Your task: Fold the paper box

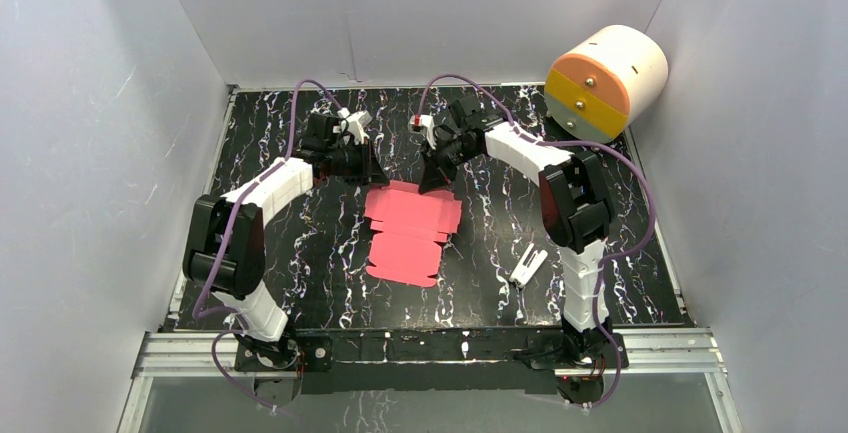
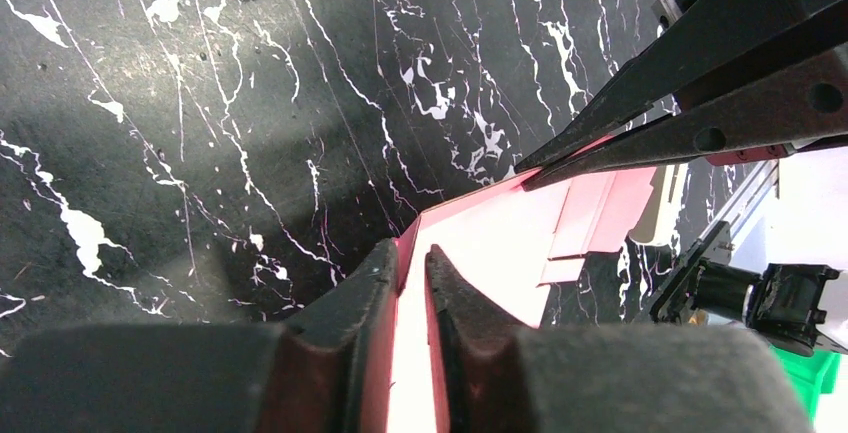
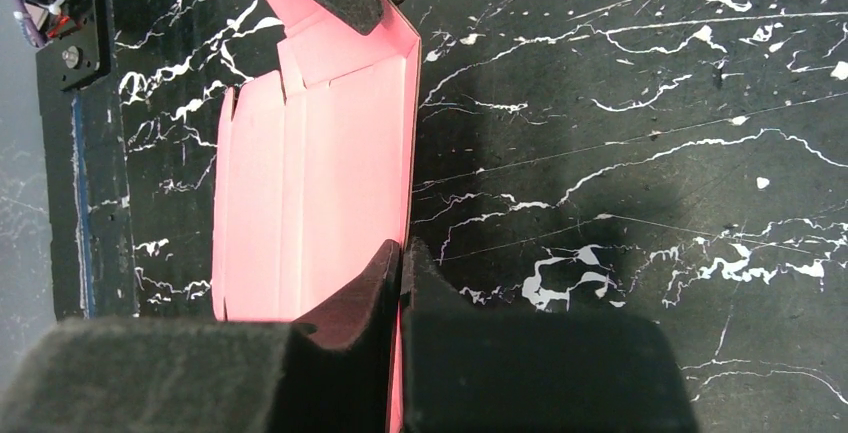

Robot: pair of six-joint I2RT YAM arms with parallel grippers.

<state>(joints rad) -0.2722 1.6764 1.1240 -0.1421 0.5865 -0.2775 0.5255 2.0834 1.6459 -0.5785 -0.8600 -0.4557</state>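
The paper box (image 1: pixel 410 228) is a pink-red notched sheet held up by its far edge over the middle of the black marbled table (image 1: pixel 300 243). Both grippers meet at its far edge. In the left wrist view my left gripper (image 2: pixel 410 251) straddles the upturned far edge of the paper box (image 2: pixel 500 243). Its jaws stand a narrow gap apart, and the card stands up against the left finger (image 2: pixel 380 273). My right gripper (image 3: pixel 402 245) is shut on the raised long edge of the paper box (image 3: pixel 320 153), with a pink sliver in the slit. From above, the left gripper (image 1: pixel 372 178) and the right gripper (image 1: pixel 432 185) sit close together.
A small white clip-like piece (image 1: pixel 527 265) lies right of the sheet, near the right arm. A big white-and-orange cylinder (image 1: pixel 605 81) rests in the far right corner. Grey walls close in three sides. An aluminium rail (image 1: pixel 430 348) runs along the near edge.
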